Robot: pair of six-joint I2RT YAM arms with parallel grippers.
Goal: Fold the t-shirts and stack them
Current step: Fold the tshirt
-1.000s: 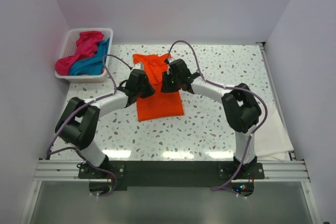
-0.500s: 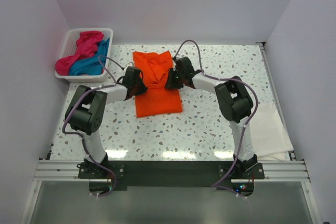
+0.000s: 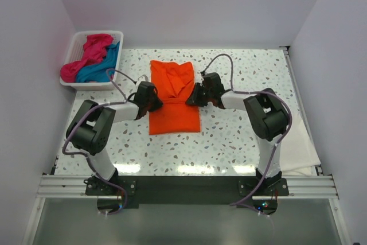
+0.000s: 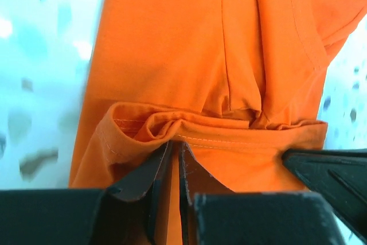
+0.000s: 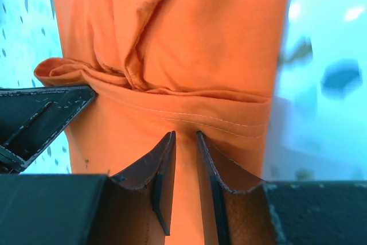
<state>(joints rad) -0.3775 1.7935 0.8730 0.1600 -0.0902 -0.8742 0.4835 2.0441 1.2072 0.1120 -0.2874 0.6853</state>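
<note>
Flanking the orange t-shirt (image 3: 174, 113) sidewise, you are resting left fingers (image 4: 140, 176) nearly pressed together (pinch unclear) and right fingers (image 5: 217, 167) slightly spread at its folded hem (image 4: 229, 140).

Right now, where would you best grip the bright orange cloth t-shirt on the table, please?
Probably both ends of the raised stitched hem of the orange t-shirt, coming in from its left and right sides: that doubled edge puckers up off the layer beneath.
</note>
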